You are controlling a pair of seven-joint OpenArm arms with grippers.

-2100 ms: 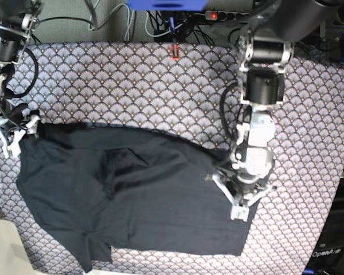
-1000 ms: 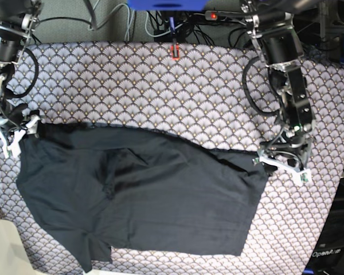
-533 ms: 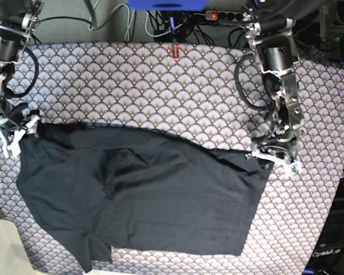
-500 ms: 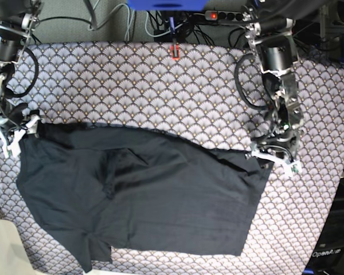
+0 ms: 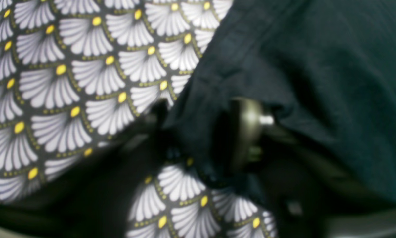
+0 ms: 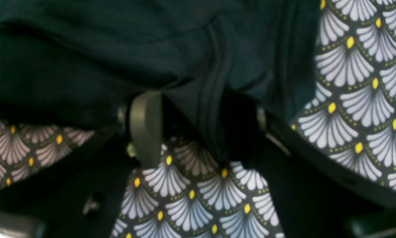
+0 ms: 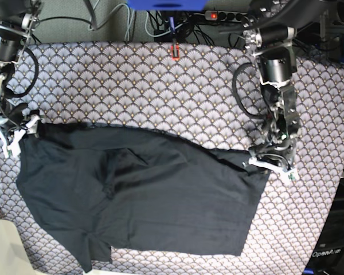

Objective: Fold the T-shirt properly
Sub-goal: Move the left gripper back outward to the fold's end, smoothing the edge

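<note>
The black T-shirt (image 7: 137, 195) lies spread across the patterned cloth (image 7: 132, 86), with a crease near its middle. My left gripper (image 7: 269, 163) is down at the shirt's upper right corner. In the left wrist view a bunched fold of the T-shirt (image 5: 317, 66) fills the gap of the left gripper (image 5: 201, 125), draped over one pad (image 5: 247, 125); the picture is blurred. My right gripper (image 7: 11, 134) sits at the shirt's upper left corner. In the right wrist view the right gripper (image 6: 202, 125) stands wide, with a hem of the T-shirt (image 6: 85, 49) hanging between the fingers.
A red clip (image 7: 175, 51) sits on the cloth's back edge. Cables and a power strip (image 7: 218, 15) lie behind the table. Bare patterned cloth runs along the back and to the right of the shirt.
My left arm has come off the shirt's right side, swung to the right edge and slid left onto the upper right corner, its jaws narrowing. The right arm has not moved.
</note>
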